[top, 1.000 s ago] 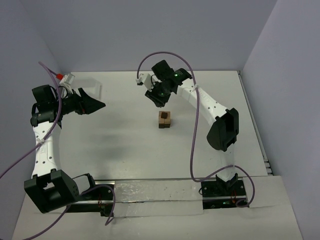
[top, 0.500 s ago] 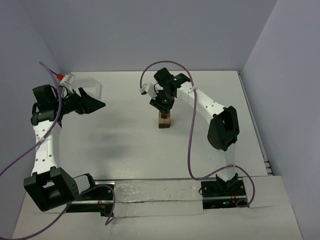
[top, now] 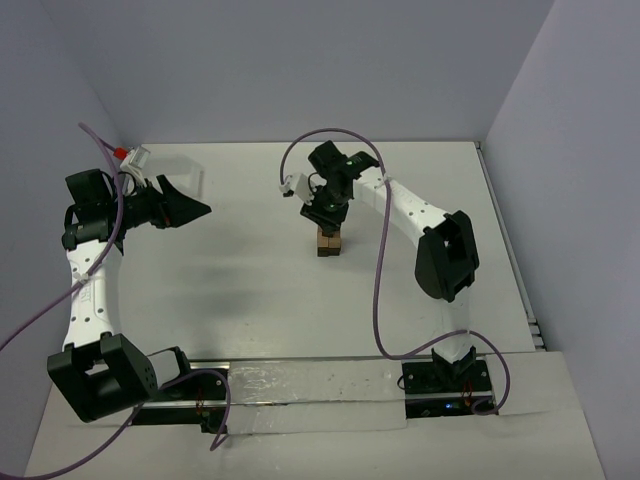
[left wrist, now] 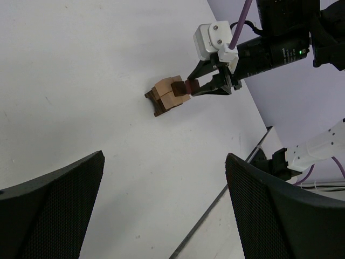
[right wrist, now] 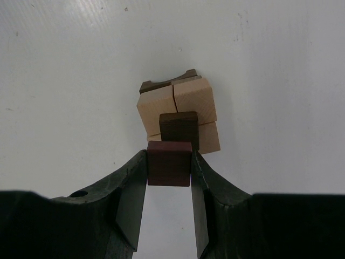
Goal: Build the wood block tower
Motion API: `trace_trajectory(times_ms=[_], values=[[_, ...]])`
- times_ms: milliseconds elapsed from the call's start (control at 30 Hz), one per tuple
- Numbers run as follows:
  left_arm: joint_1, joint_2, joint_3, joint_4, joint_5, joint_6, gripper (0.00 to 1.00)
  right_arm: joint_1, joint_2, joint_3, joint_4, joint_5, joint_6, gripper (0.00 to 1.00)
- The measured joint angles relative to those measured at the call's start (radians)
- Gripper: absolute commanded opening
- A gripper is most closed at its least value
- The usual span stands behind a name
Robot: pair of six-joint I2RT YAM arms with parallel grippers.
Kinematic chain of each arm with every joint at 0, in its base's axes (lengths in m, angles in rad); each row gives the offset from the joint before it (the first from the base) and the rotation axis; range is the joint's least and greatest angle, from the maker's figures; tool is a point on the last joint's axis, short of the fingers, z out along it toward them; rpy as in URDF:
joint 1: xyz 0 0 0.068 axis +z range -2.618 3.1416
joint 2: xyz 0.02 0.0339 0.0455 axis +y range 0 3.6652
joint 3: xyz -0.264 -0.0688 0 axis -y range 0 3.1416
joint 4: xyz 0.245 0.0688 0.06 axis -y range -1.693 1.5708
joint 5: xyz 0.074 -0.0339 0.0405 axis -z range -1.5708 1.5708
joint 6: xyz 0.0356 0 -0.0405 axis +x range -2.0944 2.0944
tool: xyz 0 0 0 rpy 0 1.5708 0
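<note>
Descent over: my right hand [right wrist: 169, 156], clenched on a dark block [right wrist: 169, 172], has dropped to the tower [right wrist: 180, 105]; letting go should follow. My left hand [top: 195, 202] hangs released.

Left arm: I see it raised near the desk's far-left corner, left gripper [top: 196, 200] spread wide, pointing right. Right arm reaches to the desk's middle, wrist bent down, right gripper [top: 326, 222] pinching a dark brown block [right wrist: 169, 163].
</note>
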Motion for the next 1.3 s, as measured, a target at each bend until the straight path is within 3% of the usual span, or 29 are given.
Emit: trace_trajectory(times_ms=[1300], values=[[0.000,0.011,0.000,0.001,0.002,0.000,0.99,-0.019,0.050,0.012,0.011,-0.052,-0.089,0.29]])
